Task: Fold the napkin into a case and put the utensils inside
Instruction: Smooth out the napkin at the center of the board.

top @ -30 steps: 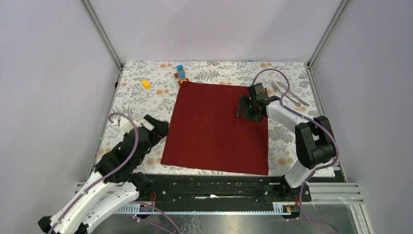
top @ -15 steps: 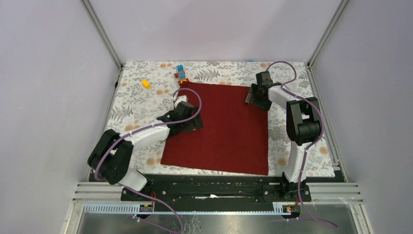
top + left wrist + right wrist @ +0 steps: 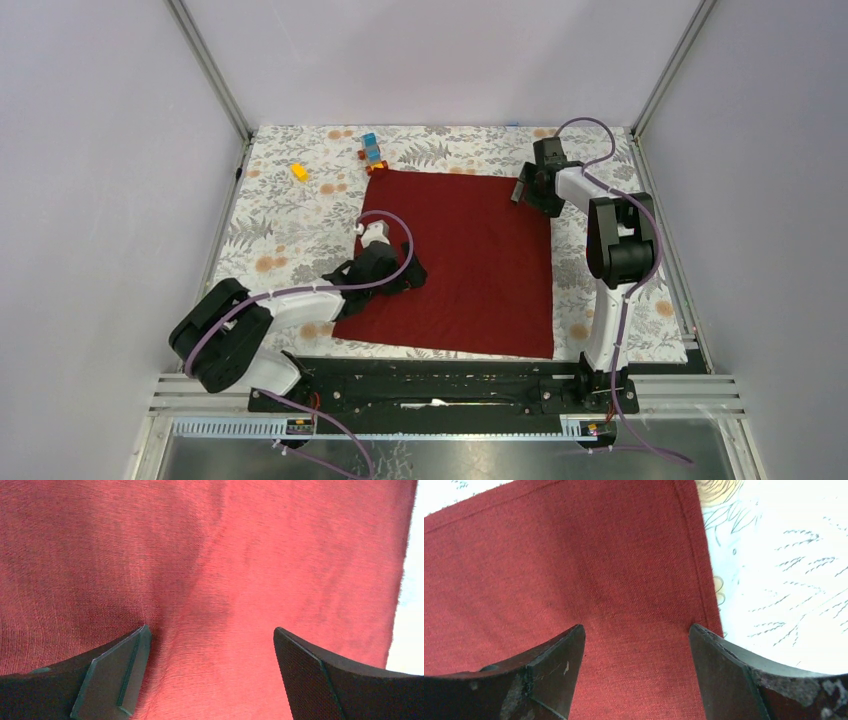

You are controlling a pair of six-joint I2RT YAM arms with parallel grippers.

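Note:
The dark red napkin (image 3: pixel 460 260) lies flat and unfolded on the floral tablecloth. My left gripper (image 3: pixel 408 276) is open and low over the napkin's left part. In the left wrist view (image 3: pixel 210 630) both fingertips press on the cloth (image 3: pixel 240 555), which wrinkles slightly at the left finger (image 3: pixel 120 670). My right gripper (image 3: pixel 521 190) is open at the napkin's far right corner. In the right wrist view (image 3: pixel 636 627) its jaws straddle the cloth (image 3: pixel 574 555) just inside the hemmed edge. No case is formed. The fork and knife are hidden, likely behind my right arm.
A yellow toy block (image 3: pixel 299 172) and a blue and orange block stack (image 3: pixel 372 153) lie beyond the napkin's far left corner. The floral tablecloth (image 3: pixel 774 555) shows right of the napkin's edge. Frame posts and walls enclose the table.
My left arm swung from the near left onto the napkin's left part. My right gripper moved back and right to the napkin's far right corner. The napkin stayed flat.

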